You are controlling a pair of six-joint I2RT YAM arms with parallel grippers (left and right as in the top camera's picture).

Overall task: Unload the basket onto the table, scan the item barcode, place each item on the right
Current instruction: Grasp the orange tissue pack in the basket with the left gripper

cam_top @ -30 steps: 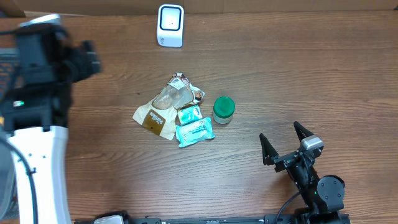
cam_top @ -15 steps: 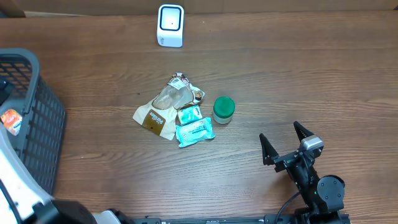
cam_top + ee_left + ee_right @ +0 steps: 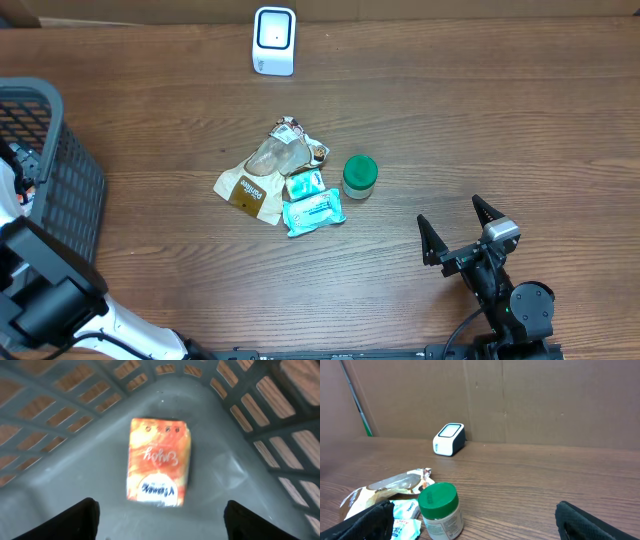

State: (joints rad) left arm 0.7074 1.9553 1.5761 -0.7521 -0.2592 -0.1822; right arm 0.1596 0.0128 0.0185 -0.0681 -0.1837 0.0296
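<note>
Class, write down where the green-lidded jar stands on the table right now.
In the overhead view the green-lidded jar stands near the middle of the table, just right of the teal packets; the right gripper is further right, nearer the robot.

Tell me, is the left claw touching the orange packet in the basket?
Apart. In the left wrist view the left claw hangs open, its fingers on either side of the orange packet, with bare grey basket floor showing between them.
</note>
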